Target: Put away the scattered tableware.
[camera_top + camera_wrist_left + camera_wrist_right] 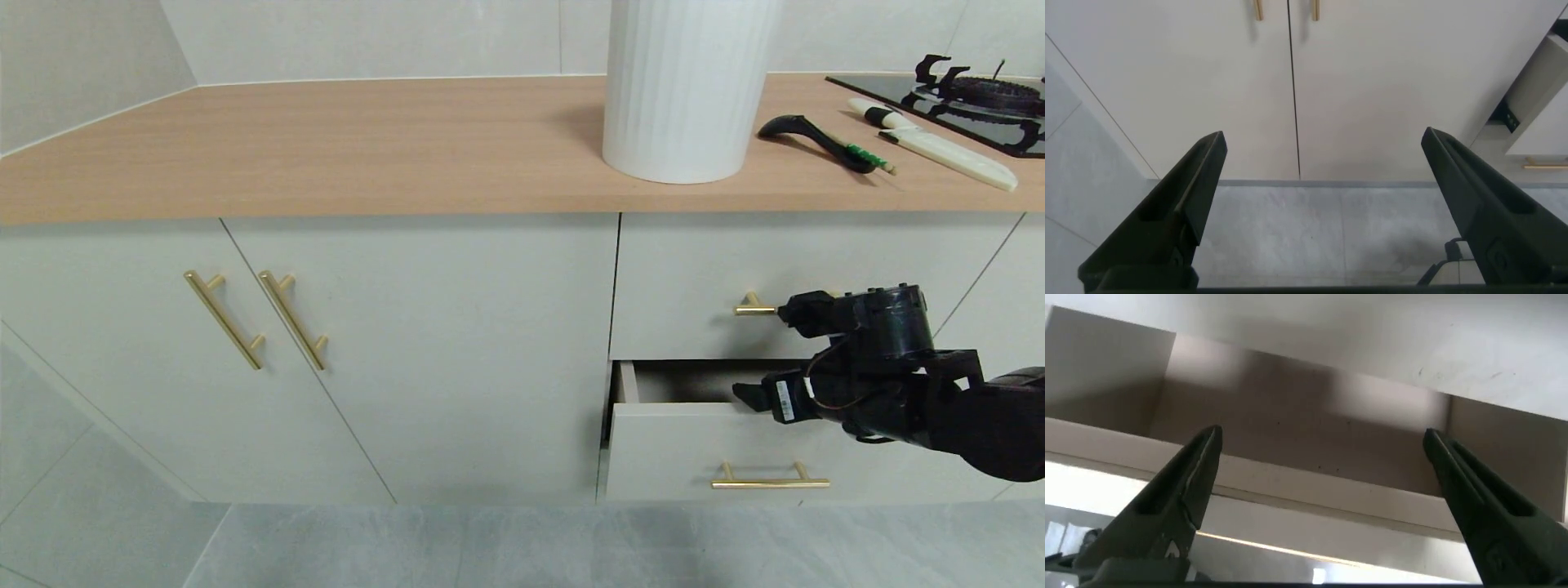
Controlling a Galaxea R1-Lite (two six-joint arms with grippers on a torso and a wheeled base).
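Observation:
On the wooden counter (367, 147), at the right, lie a black spoon (816, 139), a thin green-tipped stick (870, 157) across it, and a white knife (947, 151). Below them the lower drawer (694, 441) stands pulled partly out, its inside partly in shadow. My right gripper (771, 353) is open just in front of the drawer's gap, one finger up by the upper drawer's gold handle (753, 308). In the right wrist view that gripper (1321, 433) looks into the bare drawer (1306, 433). Low down, my left gripper (1321, 139) is open and holds nothing, facing the cabinet doors (1372, 82).
A tall white ribbed container (682, 86) stands on the counter left of the spoon. A black stove (971, 102) occupies the far right corner. Two cabinet doors with slanted gold handles (224, 320) lie to the left. Grey tiled floor (490, 547) runs below.

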